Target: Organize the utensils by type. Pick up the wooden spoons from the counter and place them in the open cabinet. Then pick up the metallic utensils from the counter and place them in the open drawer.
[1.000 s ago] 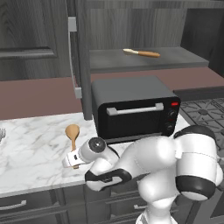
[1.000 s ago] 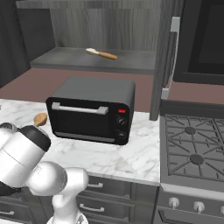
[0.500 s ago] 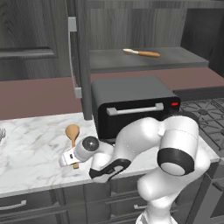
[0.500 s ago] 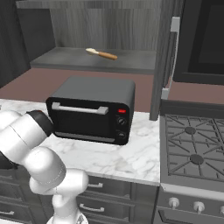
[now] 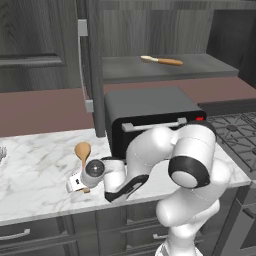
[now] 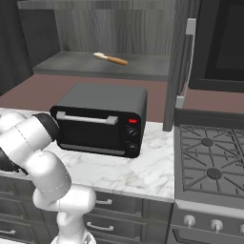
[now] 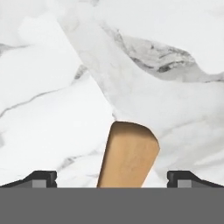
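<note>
An all-brown wooden spoon lies on the white marble counter, bowl away from me and handle toward my hand. My gripper hangs low over the handle's near end, open. In the hand view the rounded handle end sits between the two dark fingertips, with a gap to each side. The other wooden spoon, with a pale bowl and orange-brown handle, rests on the shelf of the open cabinet; it also shows as that spoon in the right base view. A sliver of silver utensil peeks in at the counter's left edge.
A black toaster oven stands on the counter just right of the spoon, under the cabinet shelf. The cabinet door with its silver bar handle hangs open above the spoon. A gas stove lies to the right. Closed dark drawers run below the counter.
The arm has swung left and sunk toward the counter, carrying the hand a little further left along the spoon's handle. The spoon has not moved and the jaws stay open.
</note>
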